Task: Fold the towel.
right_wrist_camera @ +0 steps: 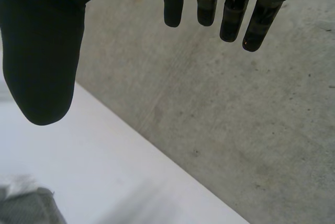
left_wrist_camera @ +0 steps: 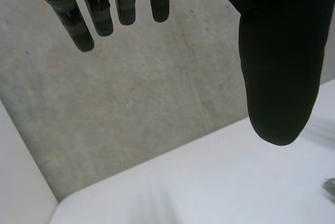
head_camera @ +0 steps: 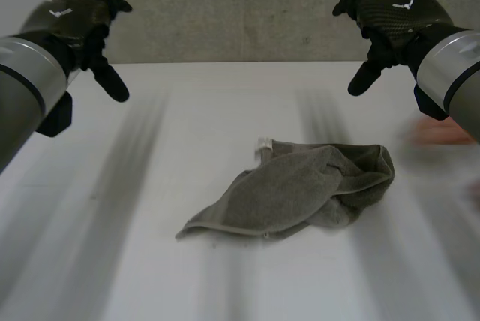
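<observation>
Table (head_camera: 112,261): white. I read it as running beneath both hands and out to the wall.
Towel (head_camera: 300,193): grey-green, crumpled into a loose heap, not folded. It lies on the table below and between the two hands, nearer the right one, and touches neither.
Towel, right wrist view: one rumpled corner (right_wrist_camera: 26,208) shows on the table past the thumb, apart from it.
Label (head_camera: 264,144): small white tag on the towel edge that faces the hands.
Blurred shape (head_camera: 442,132): pinkish, just beside the right forearm (head_camera: 457,66). I cannot tell what it is.
Left hand (head_camera: 75,21): raised above the table, well apart from the towel. In its wrist view I see the fingers (left_wrist_camera: 84,30) straight and set wide of the thumb. Fully open; it holds nothing.
Right hand (head_camera: 394,10): raised at about the same height, above and beyond the towel. Its wrist view shows straight fingers (right_wrist_camera: 230,20) spread away from the thumb. Fully open; it holds nothing.
Wall (head_camera: 225,13): grey concrete, standing beyond both sets of fingertips at the table's far edge.
</observation>
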Motion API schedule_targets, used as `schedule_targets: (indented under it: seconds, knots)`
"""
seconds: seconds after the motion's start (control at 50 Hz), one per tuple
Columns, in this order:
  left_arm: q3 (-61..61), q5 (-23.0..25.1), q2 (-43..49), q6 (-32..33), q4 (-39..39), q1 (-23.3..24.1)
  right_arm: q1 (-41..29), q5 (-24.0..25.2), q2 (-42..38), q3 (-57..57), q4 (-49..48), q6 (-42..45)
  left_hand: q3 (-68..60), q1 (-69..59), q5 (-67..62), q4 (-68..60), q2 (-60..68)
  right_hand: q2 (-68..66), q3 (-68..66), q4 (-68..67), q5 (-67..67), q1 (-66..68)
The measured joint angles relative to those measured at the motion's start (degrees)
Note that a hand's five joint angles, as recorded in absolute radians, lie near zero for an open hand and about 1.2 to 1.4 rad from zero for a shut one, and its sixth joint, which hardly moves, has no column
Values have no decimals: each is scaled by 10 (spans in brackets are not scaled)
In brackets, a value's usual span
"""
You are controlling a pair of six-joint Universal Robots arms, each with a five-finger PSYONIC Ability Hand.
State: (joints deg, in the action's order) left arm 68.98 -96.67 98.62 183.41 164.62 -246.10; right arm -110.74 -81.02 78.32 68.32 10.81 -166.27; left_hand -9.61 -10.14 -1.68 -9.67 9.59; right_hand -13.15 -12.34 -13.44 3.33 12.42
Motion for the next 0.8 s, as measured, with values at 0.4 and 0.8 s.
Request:
schedule_targets:
  seconds: [0.4, 0.8]
  knots:
    - [76, 29, 127, 44, -21, 81, 0, -10, -48, 14, 51, 149, -39, -33, -18, -39, 39, 0, 0, 0, 0, 0]
    - [178, 0, 214, 34, 107, 135, 14, -4, -48, 222, -15, 142, -58, -53, -37, -58, 58, 0, 0, 0, 0, 0]
